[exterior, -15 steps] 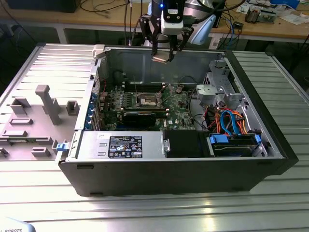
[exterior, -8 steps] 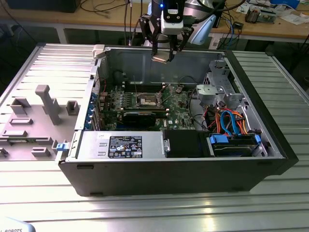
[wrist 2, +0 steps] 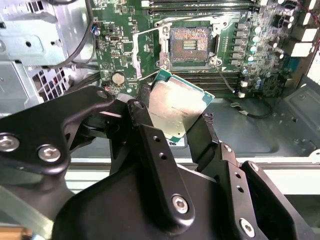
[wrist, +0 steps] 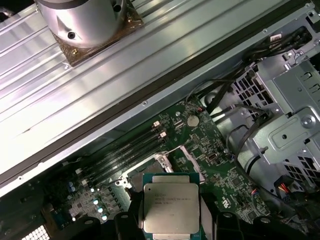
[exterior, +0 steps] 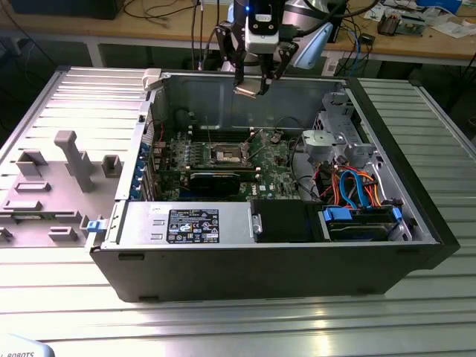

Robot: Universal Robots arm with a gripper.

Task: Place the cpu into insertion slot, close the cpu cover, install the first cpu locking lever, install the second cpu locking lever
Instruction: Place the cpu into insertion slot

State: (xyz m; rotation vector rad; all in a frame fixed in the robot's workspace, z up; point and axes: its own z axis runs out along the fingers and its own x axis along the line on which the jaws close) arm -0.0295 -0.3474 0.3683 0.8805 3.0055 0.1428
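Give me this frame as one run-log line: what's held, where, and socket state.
holding: cpu | pincer: shut on cpu edges | position: above motherboard in open case | socket: empty

Black end effector [wrist 2: 175, 107], silver screws [wrist 2: 180, 202], grey arm [wrist: 85, 22]

1. The arm [exterior: 299, 12] reaches in from the far side of the scene, and its silver-grey link slants toward the exterior view's right.
2. The wrist [exterior: 262, 22] stands upright, with 1 small blue light lit on its housing.
3. The gripper [exterior: 251, 90] points straight down. It hangs at the far side, about midway between the exterior view's left and right.
4. Its 2 black fingers [wrist 2: 142, 100] are drawn in against opposite edges of the cpu [wrist 2: 176, 107], pinching it between their tips.
5. In the second wrist view, the black linkage bars [wrist 2: 155, 150] angle inward from the gripper body to the fingers.
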